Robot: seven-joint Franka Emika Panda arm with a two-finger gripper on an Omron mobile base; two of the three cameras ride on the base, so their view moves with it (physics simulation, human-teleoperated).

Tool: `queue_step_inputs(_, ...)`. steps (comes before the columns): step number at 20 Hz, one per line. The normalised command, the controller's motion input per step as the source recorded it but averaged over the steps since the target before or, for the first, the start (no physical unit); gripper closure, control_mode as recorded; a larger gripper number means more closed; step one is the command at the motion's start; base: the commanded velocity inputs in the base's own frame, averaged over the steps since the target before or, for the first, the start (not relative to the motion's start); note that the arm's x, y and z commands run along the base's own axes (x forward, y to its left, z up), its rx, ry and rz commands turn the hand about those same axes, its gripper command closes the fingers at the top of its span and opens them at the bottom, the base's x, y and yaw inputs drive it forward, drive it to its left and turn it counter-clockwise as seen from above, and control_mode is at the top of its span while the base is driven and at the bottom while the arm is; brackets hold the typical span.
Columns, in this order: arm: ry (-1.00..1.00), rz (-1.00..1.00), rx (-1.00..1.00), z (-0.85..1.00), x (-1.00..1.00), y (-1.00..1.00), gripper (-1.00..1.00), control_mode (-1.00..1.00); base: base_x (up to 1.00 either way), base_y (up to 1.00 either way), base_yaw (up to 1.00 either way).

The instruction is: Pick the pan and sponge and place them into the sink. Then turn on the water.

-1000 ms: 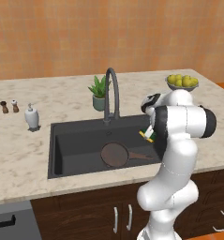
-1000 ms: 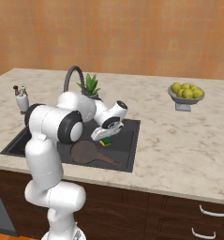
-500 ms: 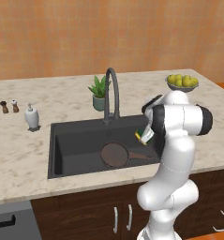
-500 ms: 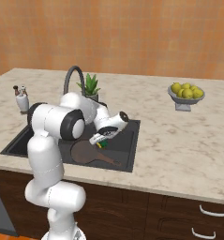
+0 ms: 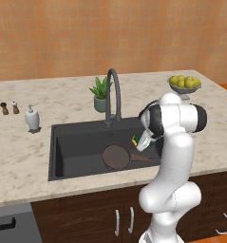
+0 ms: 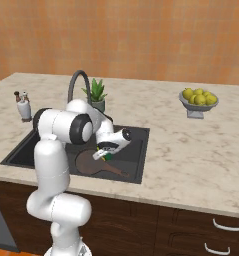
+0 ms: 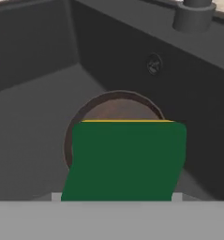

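The sponge [image 7: 125, 159] hangs in the jaws above the sink [image 5: 67, 147], green face toward the hand camera with a thin yellow edge along its top, and over the handle side of the pan [image 5: 116, 156], which already lies on the basin floor with its handle running toward the right-hand wall. Going left to right in the left base view: a white soap dispenser [image 5: 32, 119] stands on the worktop [image 5: 20, 161] well left of the basin, the basin's left half is bare dark floor, the pan sits right of centre, and the gripper [image 5: 141, 141] hovers just past the pan's right rim, closed on the sponge — the fingertips themselves are hidden behind it in the hand view, so how deep the grip goes is hard to tell. Behind the basin the faucet [image 5: 113, 95] arches over from the back edge, next to a small potted plant [image 5: 101, 94]. In my judgement the step in hand is lowering the sponge onto the pan, still gripped: it is still to the right of the pan's round body, so letting go here would be too soon. Better to lower a little first, so it does not bounce, then open fully and lift straight up — keeping the wrist clear of the faucet neck, which the arm must reach next for the water.
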Motion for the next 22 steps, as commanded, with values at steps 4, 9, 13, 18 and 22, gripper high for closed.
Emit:
queue_step_inputs(4,-0.02,0.0,0.0,-0.03,-0.26,0.04,1.0,-1.0,0.0,0.0,0.0)
queue_step_inputs(9,0.0,0.0,0.0,-0.07,-0.08,0.27,1.0,-1.0,0.0,0.0,0.0)
queue_step_inputs(13,-0.03,0.0,0.0,-0.2,0.01,0.22,1.0,-1.0,0.0,0.0,0.0)
queue_step_inputs(18,-0.07,-0.02,0.0,-0.41,0.16,0.0,1.0,-1.0,0.0,0.0,0.0)
queue_step_inputs(22,-0.05,-0.03,0.0,-0.4,0.26,0.0,1.0,-1.0,0.0,0.0,0.0)
